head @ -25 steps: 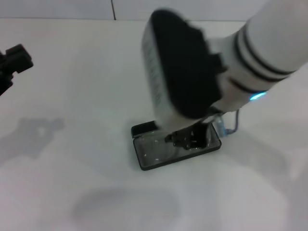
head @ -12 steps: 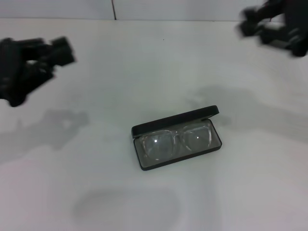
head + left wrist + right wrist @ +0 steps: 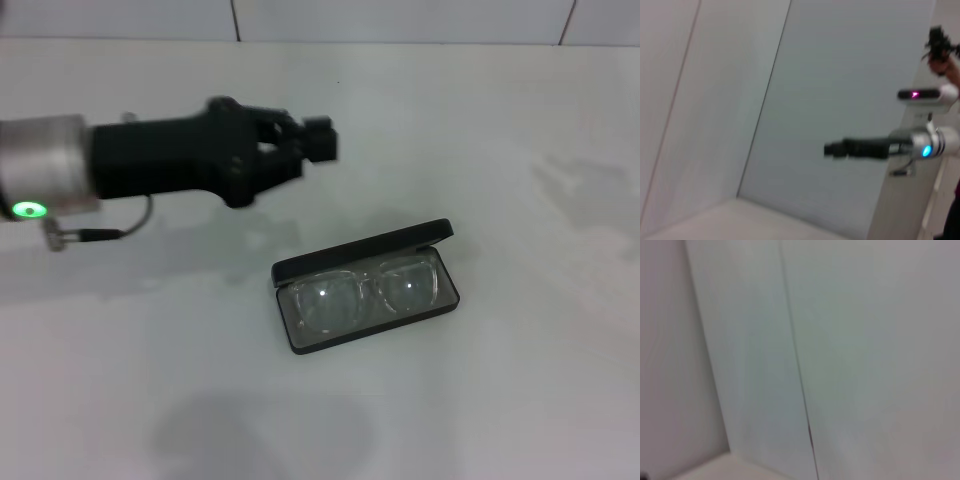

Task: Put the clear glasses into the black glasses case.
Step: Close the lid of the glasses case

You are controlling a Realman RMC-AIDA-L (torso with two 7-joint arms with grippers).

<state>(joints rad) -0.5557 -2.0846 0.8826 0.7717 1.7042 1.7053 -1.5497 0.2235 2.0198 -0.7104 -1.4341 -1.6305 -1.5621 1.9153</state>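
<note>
The black glasses case (image 3: 365, 250) lies open on the white table, a little right of centre in the head view, its lid raised at the far side. The clear glasses (image 3: 365, 293) rest inside it on the lining, lenses up. My left gripper (image 3: 305, 142) reaches in from the left and hovers above the table, behind and to the left of the case, touching nothing. My right arm is out of the head view. The left wrist view shows my right gripper (image 3: 832, 149) far off, held out level in the air.
The white table (image 3: 480, 130) runs back to a tiled wall. The left arm's cable (image 3: 95, 233) hangs under its forearm. In the left wrist view, a unit with a pink light (image 3: 925, 94) sits above the right arm.
The right arm, over the case a second ago, lifted to the upper right and left the head view. The left arm swung in from the far left. The glasses stay in the case.
</note>
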